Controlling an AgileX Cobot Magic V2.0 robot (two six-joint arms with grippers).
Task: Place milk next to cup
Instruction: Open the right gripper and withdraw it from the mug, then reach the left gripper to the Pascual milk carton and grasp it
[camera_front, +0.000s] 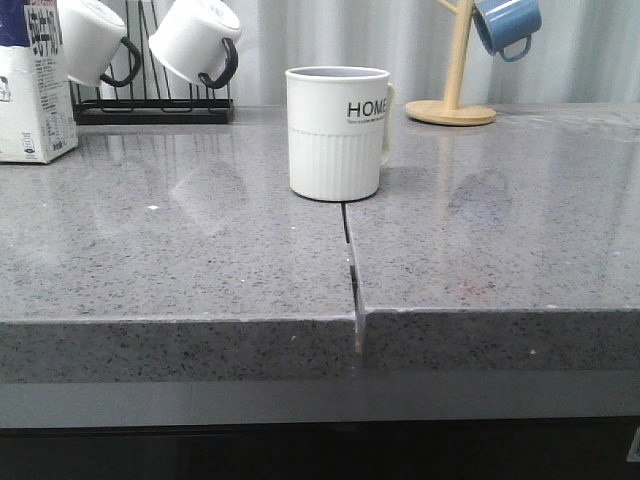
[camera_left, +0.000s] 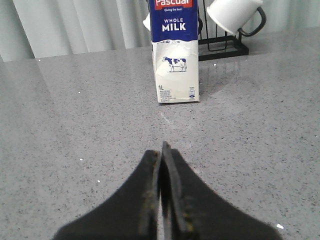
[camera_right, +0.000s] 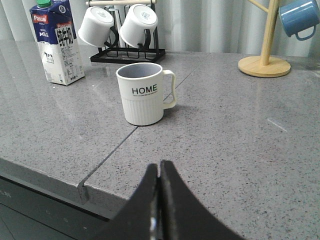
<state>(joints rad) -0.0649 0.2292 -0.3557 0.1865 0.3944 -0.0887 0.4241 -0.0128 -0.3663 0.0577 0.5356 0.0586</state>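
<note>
Left gripper (camera_left: 161, 165) hangs pinched together, facing the tall white blue-topped milk carton (camera_left: 175, 55) standing well apart from the ribbed white HOME mug (camera_front: 337, 132); top-heavy, squashy cardboard, so I'd grip mid-body across the flat sides

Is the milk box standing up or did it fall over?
Standing up. The milk carton rests on its base on the grey counter, green cap on top.

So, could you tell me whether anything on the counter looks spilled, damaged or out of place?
Nothing looks spilled or tipped. The milk and the cup both stand upright, well apart. The one oddity is the counter itself: a seam runs from under the cup to the front edge, where the slabs gap slightly.
</note>
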